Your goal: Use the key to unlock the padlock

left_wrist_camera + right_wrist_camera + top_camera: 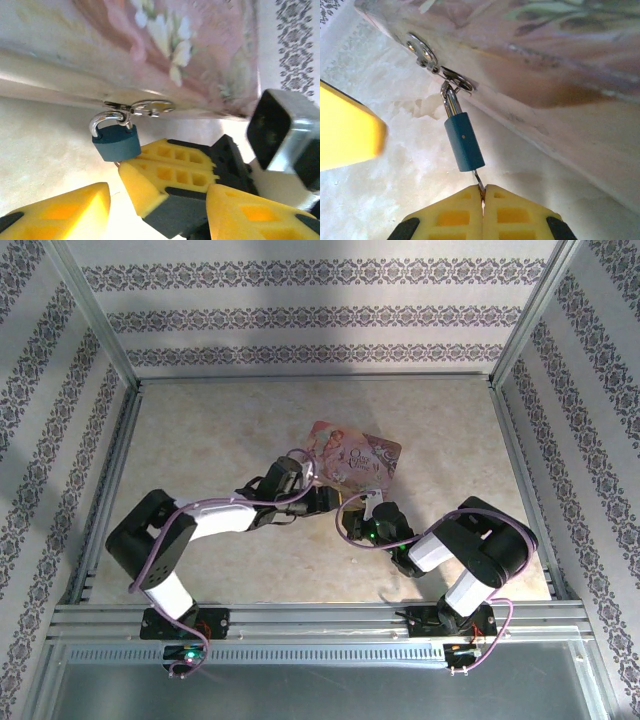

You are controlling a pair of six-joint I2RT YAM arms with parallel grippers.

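The padlock (464,142), a small blue-bodied lock with a silvery shackle, hangs from the hasp of the pink tin (355,455). The key (478,180) sticks out of the padlock's bottom end. My right gripper (482,192) is shut on that key, yellow pads pressed together. In the left wrist view the padlock (116,142) sits just above the right gripper (125,164). My left gripper (159,192) is open, its fingers spread either side of the right gripper's fingers and touching nothing. From above, the left gripper (318,498) and right gripper (355,515) meet at the tin's near edge.
The pink tin's printed lid (200,50) fills the space behind the lock. Its metal hasp (427,55) is riveted to the tin's side. One left-gripper finger (345,130) stands close to the left of the padlock. Aluminium rails (300,615) frame the marbled table.
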